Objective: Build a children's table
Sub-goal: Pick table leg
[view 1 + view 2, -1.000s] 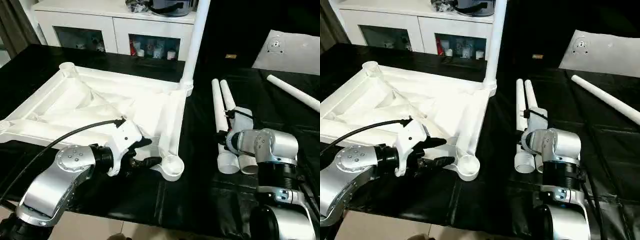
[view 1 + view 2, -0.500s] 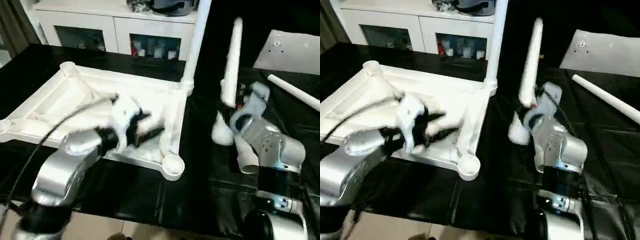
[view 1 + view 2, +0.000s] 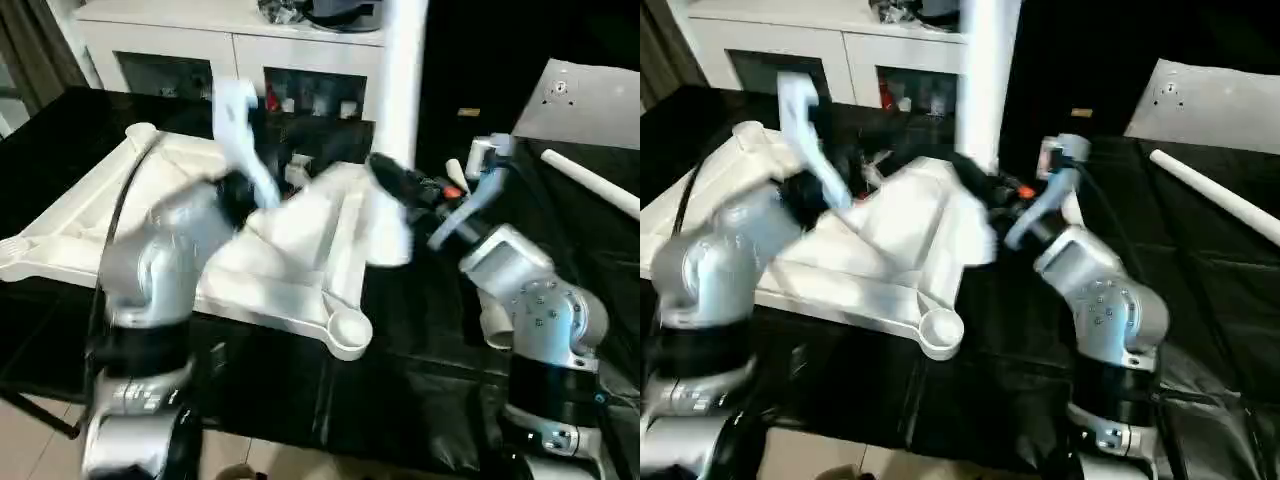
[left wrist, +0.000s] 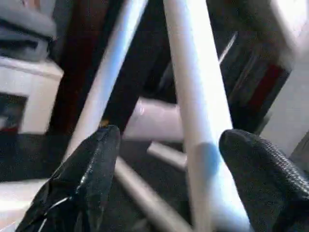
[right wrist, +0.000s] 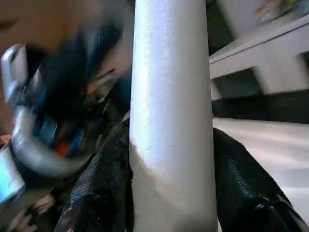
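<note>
The white plastic square tabletop (image 3: 90, 235) lies upside down on the black-covered table (image 3: 420, 360), its ribbed underside facing up. A round corner socket (image 3: 345, 330) sits at its near right corner and another at the far left corner (image 3: 140, 132). One long tapered white tube leg (image 3: 400, 70) stands upright at the tabletop's far right corner. Another white tube leg (image 3: 590, 185) lies flat on the black cover, well apart at the far right, near a flat pale panel (image 3: 585, 100).

The right gripper (image 5: 171, 193) is clamped on a white tube leg (image 5: 171, 116): in the right wrist view its two black fingers (image 5: 99, 193) press against both sides of the tube. In the head views this held leg (image 3: 385, 225) is a blurred white shape above the tabletop's right edge, with the silver right forearm (image 3: 525, 290) to its right.

The left gripper (image 4: 166, 179) has its fingers apart. In the left wrist view a white tube (image 4: 193, 96) runs between the two black fingertips (image 4: 84, 169), but whether they touch it I cannot tell. The silver left arm (image 3: 155, 265) rises over the left part of the tabletop, blurred.

A white cabinet (image 3: 230, 40) with glass-fronted compartments stands beyond the table's far edge.
</note>
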